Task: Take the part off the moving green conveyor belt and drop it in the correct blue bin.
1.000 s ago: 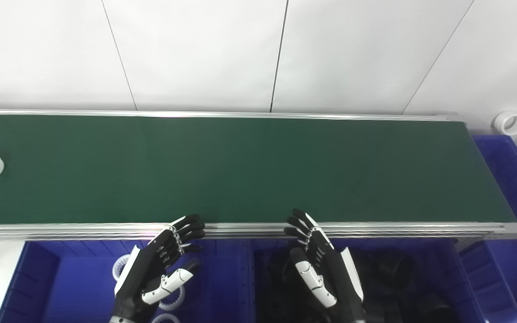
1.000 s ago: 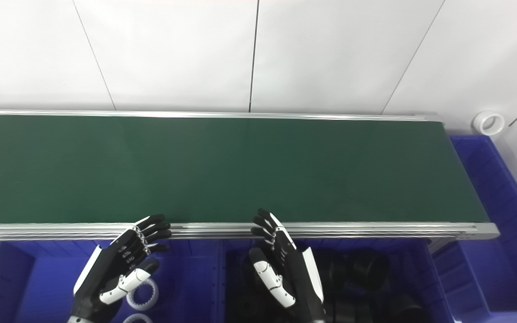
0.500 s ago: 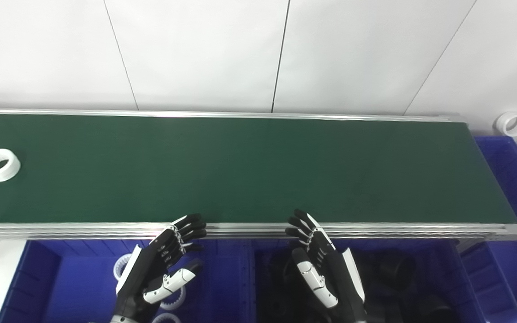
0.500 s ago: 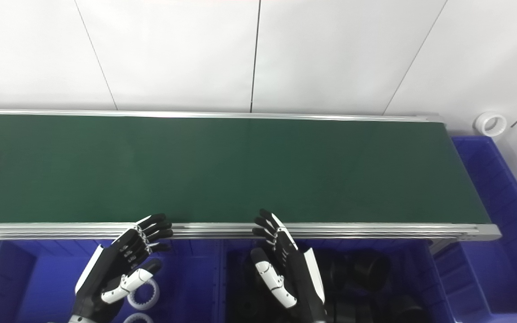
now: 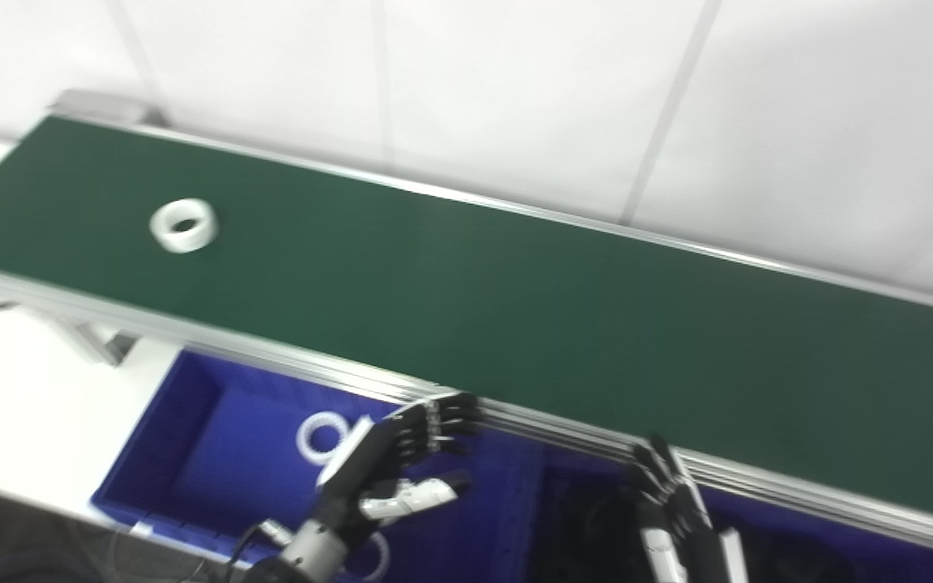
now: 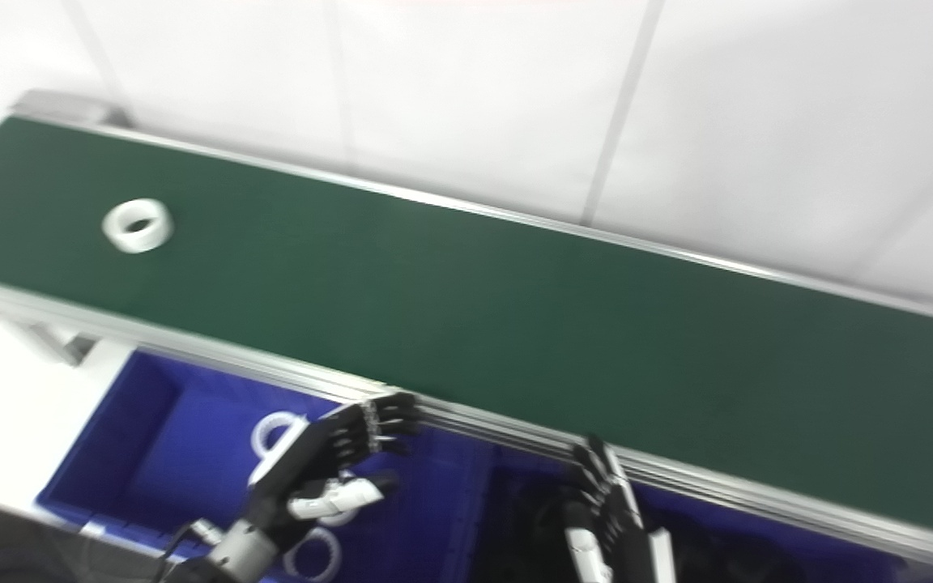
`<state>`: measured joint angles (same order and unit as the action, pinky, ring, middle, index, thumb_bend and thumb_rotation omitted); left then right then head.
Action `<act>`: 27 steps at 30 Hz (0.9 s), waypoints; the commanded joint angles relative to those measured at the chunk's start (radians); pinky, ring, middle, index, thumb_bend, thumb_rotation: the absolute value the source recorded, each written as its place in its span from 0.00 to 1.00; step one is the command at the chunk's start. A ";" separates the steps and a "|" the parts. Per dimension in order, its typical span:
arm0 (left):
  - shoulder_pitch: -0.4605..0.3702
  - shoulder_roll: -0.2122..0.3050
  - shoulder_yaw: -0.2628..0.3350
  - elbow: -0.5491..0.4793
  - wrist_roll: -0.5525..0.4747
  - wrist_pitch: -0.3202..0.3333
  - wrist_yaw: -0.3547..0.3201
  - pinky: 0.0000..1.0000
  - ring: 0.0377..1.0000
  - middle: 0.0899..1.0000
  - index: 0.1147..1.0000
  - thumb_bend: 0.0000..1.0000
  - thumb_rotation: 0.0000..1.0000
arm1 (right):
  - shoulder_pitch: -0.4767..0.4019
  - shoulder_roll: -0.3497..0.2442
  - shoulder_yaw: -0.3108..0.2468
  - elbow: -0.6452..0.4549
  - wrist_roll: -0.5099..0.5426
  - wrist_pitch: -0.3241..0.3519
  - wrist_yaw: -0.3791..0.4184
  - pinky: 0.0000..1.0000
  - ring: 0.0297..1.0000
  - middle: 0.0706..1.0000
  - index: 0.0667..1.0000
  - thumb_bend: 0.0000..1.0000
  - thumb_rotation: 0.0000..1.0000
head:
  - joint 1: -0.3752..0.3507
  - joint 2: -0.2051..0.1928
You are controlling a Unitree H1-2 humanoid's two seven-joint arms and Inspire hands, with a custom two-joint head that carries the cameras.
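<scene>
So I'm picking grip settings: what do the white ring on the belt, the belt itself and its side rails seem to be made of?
White ring: looks like matte moulded plastic, opaque and even white with no glint; blur hides any detail.
Belt: dark green, flat and dull, probably a rubbery or PVC-type sheet.
Side rails: silvery with bright streaks and long grooves, likely extruded aluminium.

Both views are smeared by motion blur, so the teeth of the white ring (image 5: 184, 226) on the green belt (image 5: 515, 300) cannot be made out. The belt's right end is cut off by the frame edge. The right hand (image 5: 681, 526) is cropped at the bottom edge, and only its fingers and upper palm are seen. The white rings (image 5: 322, 437) in the left blue bin (image 5: 183, 429) are partly covered by the left hand (image 5: 389, 470). The dark contents of the neighbouring bin (image 5: 580, 526) are not resolved.
</scene>
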<state>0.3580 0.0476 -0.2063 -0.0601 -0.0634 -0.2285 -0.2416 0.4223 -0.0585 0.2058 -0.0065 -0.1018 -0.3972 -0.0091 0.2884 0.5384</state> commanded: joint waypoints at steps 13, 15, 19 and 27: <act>-0.046 0.027 0.008 0.013 0.021 -0.070 -0.002 0.63 0.69 0.72 0.72 0.87 0.27 | -0.024 0.024 0.007 0.021 -0.019 -0.066 -0.003 0.78 0.85 0.89 0.96 0.22 0.90 | -0.024 -0.052; -0.052 0.032 0.009 0.006 0.021 -0.065 -0.001 0.63 0.69 0.72 0.72 0.88 0.27 | -0.025 0.026 0.008 0.025 -0.020 -0.068 -0.004 0.78 0.85 0.89 0.96 0.22 0.90 | -0.027 -0.058; -0.070 0.041 0.015 -0.027 0.029 -0.060 0.005 0.61 0.67 0.70 0.70 0.88 0.25 | -0.028 0.029 0.008 0.032 -0.025 -0.070 -0.009 0.76 0.85 0.89 0.96 0.19 0.89 | -0.032 -0.073; -0.201 0.055 0.062 -0.149 0.098 -0.029 0.033 0.56 0.64 0.67 0.67 0.96 0.24 | -0.039 0.032 0.008 0.051 -0.007 -0.071 -0.003 0.77 0.85 0.89 0.96 0.19 0.87 | -0.030 -0.089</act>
<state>0.1993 0.0949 -0.1505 -0.1696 0.0247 -0.2434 -0.2261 0.3908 -0.0349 0.2122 0.0633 -0.1203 -0.4084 -0.0133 0.2592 0.4479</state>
